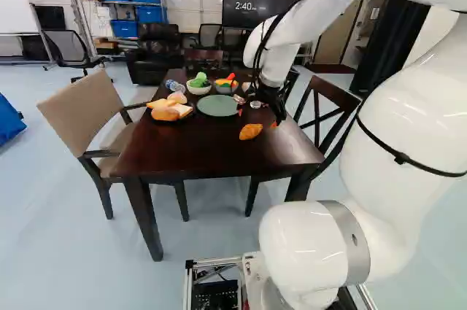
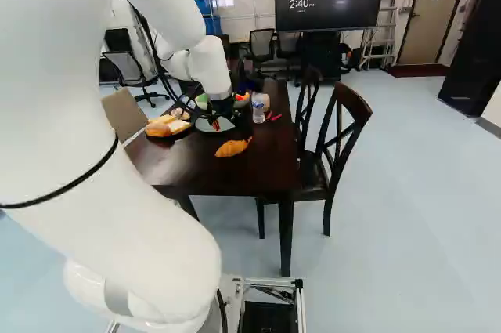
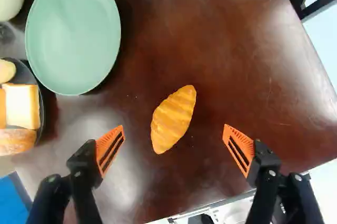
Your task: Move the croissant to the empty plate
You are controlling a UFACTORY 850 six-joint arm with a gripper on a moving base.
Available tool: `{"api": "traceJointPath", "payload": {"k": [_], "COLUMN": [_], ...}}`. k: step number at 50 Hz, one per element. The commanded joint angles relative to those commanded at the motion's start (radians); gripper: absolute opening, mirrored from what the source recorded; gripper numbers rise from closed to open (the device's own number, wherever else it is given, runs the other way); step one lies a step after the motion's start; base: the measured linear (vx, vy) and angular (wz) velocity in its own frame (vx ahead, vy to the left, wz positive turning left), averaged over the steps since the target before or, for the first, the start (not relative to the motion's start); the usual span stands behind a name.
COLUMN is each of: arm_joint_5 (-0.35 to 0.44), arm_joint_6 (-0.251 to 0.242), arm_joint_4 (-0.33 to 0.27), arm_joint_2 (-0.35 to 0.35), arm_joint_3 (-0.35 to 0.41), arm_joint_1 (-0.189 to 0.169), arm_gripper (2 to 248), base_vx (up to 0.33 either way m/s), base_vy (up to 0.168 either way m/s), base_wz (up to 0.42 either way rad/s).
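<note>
The arm (image 2: 94,137) is largest, its upper joints running out of both base views. The dark table (image 1: 197,155) shows its near edge in both; in the right base view the arm hides its near left part. Of the chairs, the crossed-back one (image 2: 340,133) at the table's right is plain, while the tan-backed one (image 2: 124,112) is partly behind the arm in the right base view. The gripper (image 1: 257,117) is small and dark in the base views; in the wrist view the gripper (image 3: 175,134) is spread wide and grasping nothing. The green plate (image 3: 73,34) has no food on it, and is partly covered by the gripper in the right base view. The dark plate (image 3: 23,74) holds bread (image 3: 22,105) and is cut off in the wrist view. The bottle (image 2: 258,110) loses one end there too. The croissant (image 3: 172,119) is fully visible on bare tabletop near the green plate, not touching it, between the parted fingers in the wrist view.
</note>
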Motion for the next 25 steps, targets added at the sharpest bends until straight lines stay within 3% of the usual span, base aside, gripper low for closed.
{"api": "traceJointPath", "payload": {"k": [25], "arm_joint_5": [0.0], "arm_joint_6": [0.263], "arm_joint_4": [0.0], "arm_joint_2": [0.0], "arm_joint_3": [0.0], "arm_joint_1": [0.0], "arm_gripper": [247], "base_vx": [0.0], "base_vy": [0.0], "base_wz": [0.0]}}
